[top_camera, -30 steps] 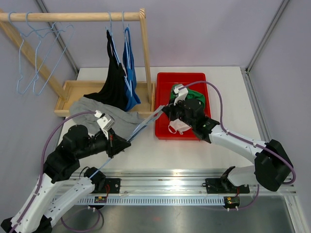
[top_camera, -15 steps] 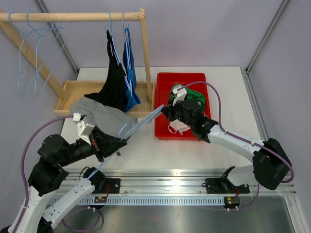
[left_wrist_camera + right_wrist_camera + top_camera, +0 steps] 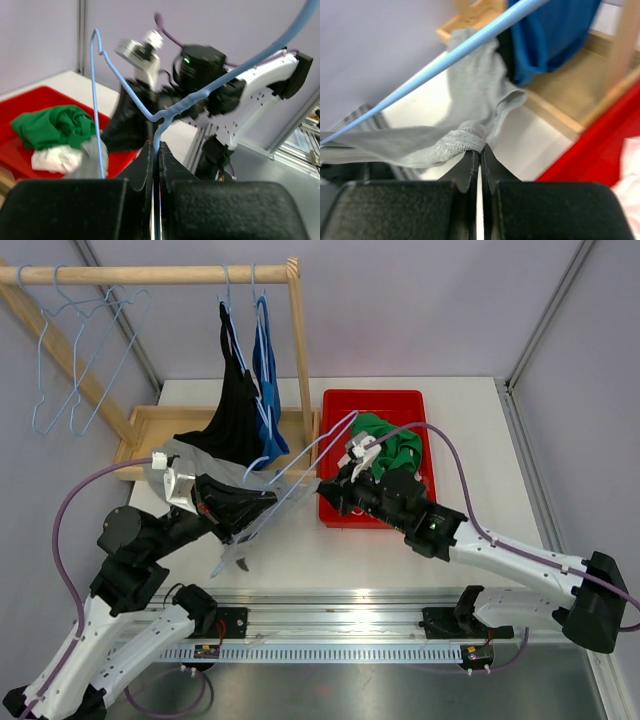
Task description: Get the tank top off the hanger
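While the top view shows the grey tank top bunched between both arms, left wrist: left gripper clamps stiff hanger wire; right wrist: right gripper pinches the soft, light hem, likely a good hold.

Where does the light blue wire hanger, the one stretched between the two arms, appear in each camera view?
Top external: the light blue wire hanger slants across the centre, between the arms.
Left wrist: it rises from bottom centre, then forks upward.
Right wrist: a blurred blue bar running from the top edge down to the left edge.
Shared landmark: the red plastic tray, at the left and the lower right in the wrist views.
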{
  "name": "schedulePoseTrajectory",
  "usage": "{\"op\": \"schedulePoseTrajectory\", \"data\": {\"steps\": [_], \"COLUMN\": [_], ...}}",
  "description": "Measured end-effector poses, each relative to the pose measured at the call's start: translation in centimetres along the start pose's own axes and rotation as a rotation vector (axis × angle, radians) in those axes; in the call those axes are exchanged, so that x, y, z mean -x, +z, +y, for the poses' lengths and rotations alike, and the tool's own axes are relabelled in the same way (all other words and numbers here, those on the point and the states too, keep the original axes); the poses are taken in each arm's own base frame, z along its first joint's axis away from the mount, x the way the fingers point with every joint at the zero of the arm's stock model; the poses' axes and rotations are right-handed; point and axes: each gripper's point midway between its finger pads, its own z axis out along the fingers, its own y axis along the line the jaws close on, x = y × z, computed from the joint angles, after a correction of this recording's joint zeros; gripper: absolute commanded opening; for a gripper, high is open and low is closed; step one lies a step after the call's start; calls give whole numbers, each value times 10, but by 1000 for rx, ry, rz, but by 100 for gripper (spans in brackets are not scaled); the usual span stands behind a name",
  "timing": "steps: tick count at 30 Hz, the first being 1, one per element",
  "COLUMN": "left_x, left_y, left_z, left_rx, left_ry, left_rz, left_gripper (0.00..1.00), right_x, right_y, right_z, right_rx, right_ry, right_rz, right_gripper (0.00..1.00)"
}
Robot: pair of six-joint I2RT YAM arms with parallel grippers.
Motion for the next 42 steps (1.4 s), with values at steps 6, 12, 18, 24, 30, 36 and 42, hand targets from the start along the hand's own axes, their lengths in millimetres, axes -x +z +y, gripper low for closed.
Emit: {"op": "schedulePoseTrajectory", "data": {"steps": [6, 12, 18, 24, 30, 36, 42], "left_x": [20, 25, 24, 29, 44, 60, 66], "left_y": [18, 40, 75, 99, 109, 108, 105], "left_z": [6, 10, -3, -12, 5, 19, 29], "left_rx": [8, 25, 20, 75, 209, 313, 374], "left_ry": [58, 129, 222, 359, 489, 577, 651], "left_rz": [-89, -125, -105, -120, -159, -202, -190], "left_gripper": [0, 0, 0, 0, 0, 0, 0], "right_x": [-9, -17, -4, -7, -12, -17, -22], "right_y": [-14, -28, -42, -48, -60, -65, -73], "right_z": [64, 115, 153, 160, 170, 174, 181], "right_rx": [122, 205, 268, 265, 275, 273, 277], "right_ry": [-19, -52, -74, -94, -114, -124, -144], "right_rz": [17, 43, 10, 13, 23, 31, 38], "right_gripper": [0, 0, 0, 0, 0, 0, 0]}}
